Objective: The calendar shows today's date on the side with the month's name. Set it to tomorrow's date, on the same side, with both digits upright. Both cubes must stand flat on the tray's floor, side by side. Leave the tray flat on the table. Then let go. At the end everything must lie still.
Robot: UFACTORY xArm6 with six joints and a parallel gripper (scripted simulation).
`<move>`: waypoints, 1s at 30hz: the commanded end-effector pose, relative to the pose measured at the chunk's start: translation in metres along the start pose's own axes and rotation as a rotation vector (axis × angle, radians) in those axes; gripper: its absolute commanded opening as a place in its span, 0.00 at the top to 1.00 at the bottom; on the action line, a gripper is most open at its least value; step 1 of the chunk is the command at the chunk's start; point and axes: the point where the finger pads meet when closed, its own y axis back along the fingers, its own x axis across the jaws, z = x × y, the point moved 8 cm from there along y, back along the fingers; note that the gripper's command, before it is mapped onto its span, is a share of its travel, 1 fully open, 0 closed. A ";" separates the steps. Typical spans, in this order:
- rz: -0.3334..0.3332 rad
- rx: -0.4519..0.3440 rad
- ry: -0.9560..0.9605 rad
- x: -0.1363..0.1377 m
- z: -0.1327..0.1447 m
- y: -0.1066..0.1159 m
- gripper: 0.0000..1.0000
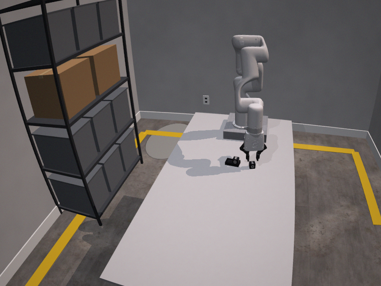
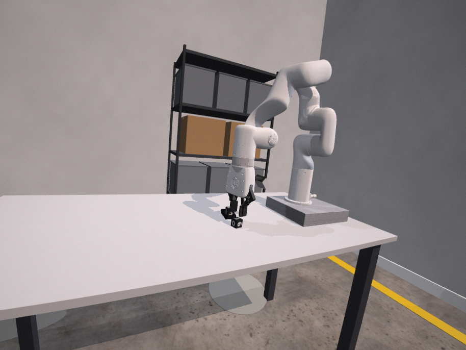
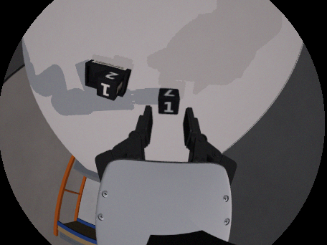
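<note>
Robot fingers parted beside a loose number cube; calendar tray nearby holds the other cube

A small black calendar tray (image 1: 229, 162) (image 2: 224, 214) (image 3: 94, 73) sits on a pale table (image 1: 215, 215) (image 2: 131, 233) (image 3: 125, 21), one cube (image 1: 235, 160) (image 2: 230, 213) (image 3: 110, 87) at one end of it. The loose cube (image 1: 251, 164) (image 2: 236, 222) (image 3: 168, 102) rests on the table beside the tray, apart from it. The arm's black fingers (image 1: 258, 156) (image 2: 242, 210) point down near the loose cube, partly open, with nothing between them.

The loose cube should handle as light, stiff and probably smooth, unlikely to crush but easy to nudge or twist. The best hold is likely low and square across two opposite faces, leaving its final orientation manageable. The tray, probably light too, could slide if a cube catches its rim.

Both cubes are black with white numerals. The loose cube shows a 0 in the top view, a 0 beside a 6 or 9 in the exterior view, and a 1 below what looks like a 7 in the wrist view. The tray's cube shows a 0 from above, and a 1 and a 2 in the wrist view (the month's name is not readable).
</note>
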 end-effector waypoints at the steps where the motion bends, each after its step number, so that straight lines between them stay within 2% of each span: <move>1: 0.000 -0.004 0.000 0.000 0.001 0.012 0.53; 10: 0.000 -0.004 0.000 0.000 0.001 0.037 0.53; 20: 0.000 -0.011 0.000 0.000 0.001 0.040 0.53; 24: 0.000 -0.063 0.000 0.000 -0.003 0.038 0.53; 30: -0.001 -0.213 0.000 0.000 -0.016 0.036 0.53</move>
